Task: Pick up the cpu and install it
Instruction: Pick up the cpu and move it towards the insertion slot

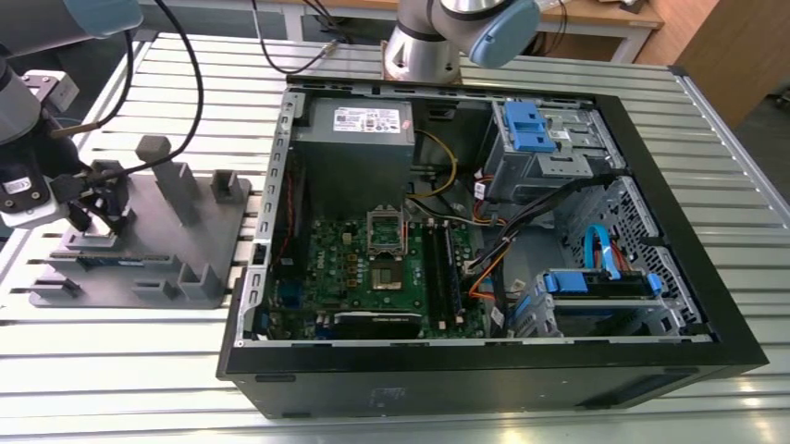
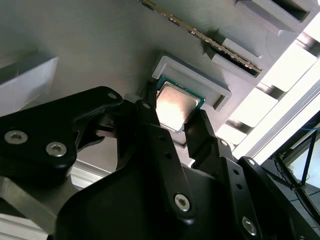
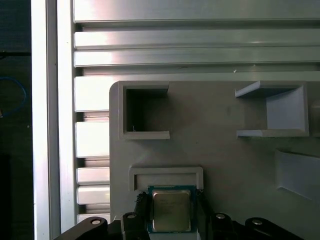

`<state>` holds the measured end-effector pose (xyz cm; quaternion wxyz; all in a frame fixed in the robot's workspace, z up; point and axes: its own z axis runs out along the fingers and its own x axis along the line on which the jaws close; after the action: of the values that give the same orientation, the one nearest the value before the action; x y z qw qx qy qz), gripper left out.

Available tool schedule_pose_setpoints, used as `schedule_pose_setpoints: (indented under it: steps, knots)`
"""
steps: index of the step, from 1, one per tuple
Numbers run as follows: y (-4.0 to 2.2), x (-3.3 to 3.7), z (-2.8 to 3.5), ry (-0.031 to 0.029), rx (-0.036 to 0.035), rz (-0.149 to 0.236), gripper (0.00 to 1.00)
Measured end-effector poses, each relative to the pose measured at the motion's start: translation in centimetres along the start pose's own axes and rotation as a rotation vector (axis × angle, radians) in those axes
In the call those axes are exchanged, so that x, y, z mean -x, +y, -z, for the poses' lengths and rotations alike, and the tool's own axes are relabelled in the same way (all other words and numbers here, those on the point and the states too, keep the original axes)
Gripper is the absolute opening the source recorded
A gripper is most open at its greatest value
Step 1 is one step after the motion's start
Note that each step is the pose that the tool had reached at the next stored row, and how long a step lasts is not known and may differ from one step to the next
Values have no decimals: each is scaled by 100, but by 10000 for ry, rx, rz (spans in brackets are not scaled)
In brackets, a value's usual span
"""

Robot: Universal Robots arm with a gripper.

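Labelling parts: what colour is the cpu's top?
The cpu top is pale silver, best in the first wrist view.

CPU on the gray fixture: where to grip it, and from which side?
Probably best: pinch the cpu by its two free opposite edges, coming straight down from above. It lies flat on the gray fixture, so only the thin edges offer purchase, and a raised bracket stands along a third edge, blocking that side.

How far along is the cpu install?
Nothing looks finished. In hand: the gripper is at the cpu, which lies in its pocket on the gray fixture. Left: the cpu is not yet lifted or seated on the motherboard.
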<state>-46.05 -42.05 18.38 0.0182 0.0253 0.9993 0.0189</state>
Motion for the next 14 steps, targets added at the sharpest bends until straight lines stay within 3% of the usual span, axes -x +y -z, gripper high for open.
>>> schedule_pose_setpoints:
  steps: [9,14]
  knots:
    - [0,0,4,0,0,0,47]
    - [2,2,63,1,0,0,47]
